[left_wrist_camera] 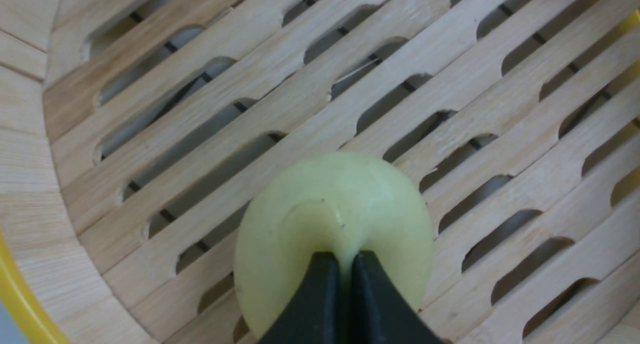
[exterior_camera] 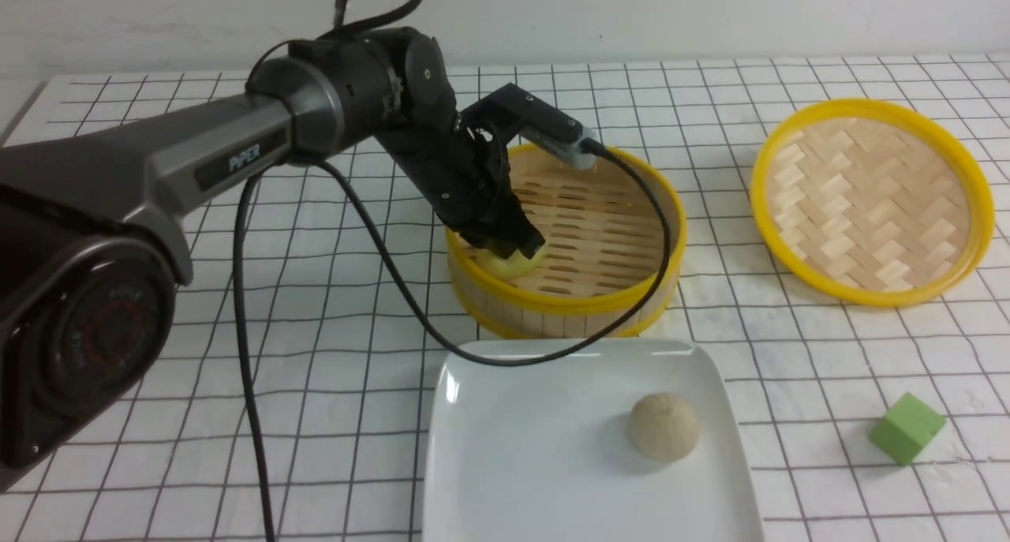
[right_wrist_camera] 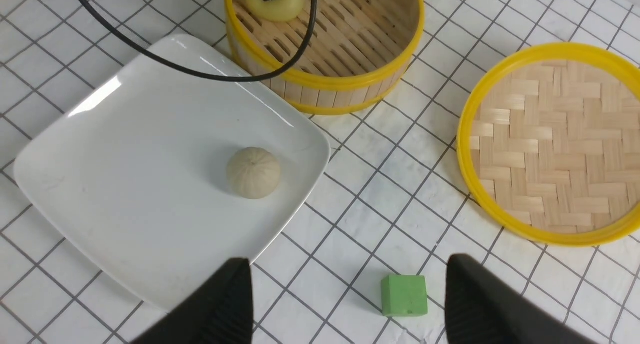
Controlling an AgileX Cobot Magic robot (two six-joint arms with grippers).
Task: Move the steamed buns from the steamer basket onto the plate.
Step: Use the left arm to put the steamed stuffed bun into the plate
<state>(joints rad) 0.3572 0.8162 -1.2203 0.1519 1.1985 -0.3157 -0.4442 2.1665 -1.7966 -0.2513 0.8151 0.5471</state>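
Note:
The pale yellow smooth bun (exterior_camera: 509,264) lies inside the steamer basket (exterior_camera: 631,309) by its left wall. My left gripper (exterior_camera: 513,246) reaches into the basket and is shut on that bun, pinching its top; in the left wrist view the fingers (left_wrist_camera: 320,289) squeeze the yellow bun (left_wrist_camera: 300,224) over the slatted floor (left_wrist_camera: 450,58). The beige pleated bun (exterior_camera: 664,426) sits on the white plate (exterior_camera: 513,463). My right gripper (right_wrist_camera: 347,284) is open and empty, high above the table near the plate's (right_wrist_camera: 125,148) corner; the pleated bun (right_wrist_camera: 253,172) and basket (right_wrist_camera: 345,83) show there.
The shallow woven lid (exterior_camera: 868,199) lies at the right of the basket. A green cube (exterior_camera: 906,427) sits on the table right of the plate, also in the right wrist view (right_wrist_camera: 404,295). The left arm's black cable (exterior_camera: 552,353) hangs over the basket rim and plate edge.

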